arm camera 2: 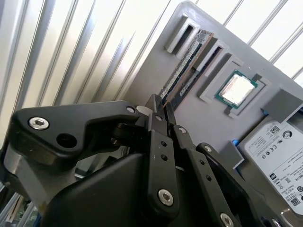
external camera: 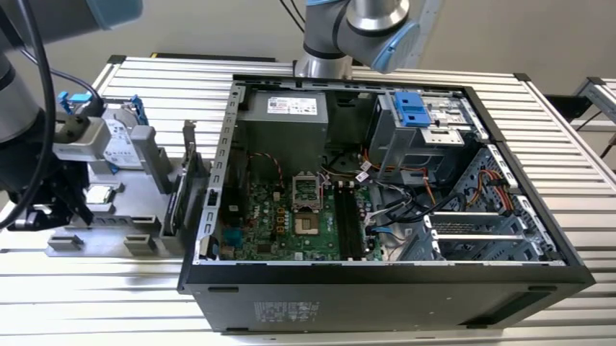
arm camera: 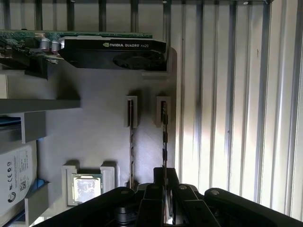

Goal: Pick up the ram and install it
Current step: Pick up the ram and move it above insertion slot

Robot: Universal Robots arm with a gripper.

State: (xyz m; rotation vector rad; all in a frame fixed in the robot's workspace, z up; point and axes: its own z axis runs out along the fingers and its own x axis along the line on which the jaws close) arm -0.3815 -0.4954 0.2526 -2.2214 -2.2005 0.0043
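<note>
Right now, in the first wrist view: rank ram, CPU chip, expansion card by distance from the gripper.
1. ram: right at the gripper.
2. CPU chip: in its pocket, off to one side.
3. expansion card: upright, beyond the ram's far end.

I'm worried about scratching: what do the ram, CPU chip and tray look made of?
Ram: dark matte circuit board, small components along it. CPU chip: bright reflective metal lid, green board rim. Tray: flat grey, likely plastic, with moulded slot walls.

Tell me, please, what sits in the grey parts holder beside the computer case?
The ram stands on edge there, the gripper shut on it; alongside sit a CPU chip, hard drive and graphics card. The gripper covers the ram's near end.
</note>
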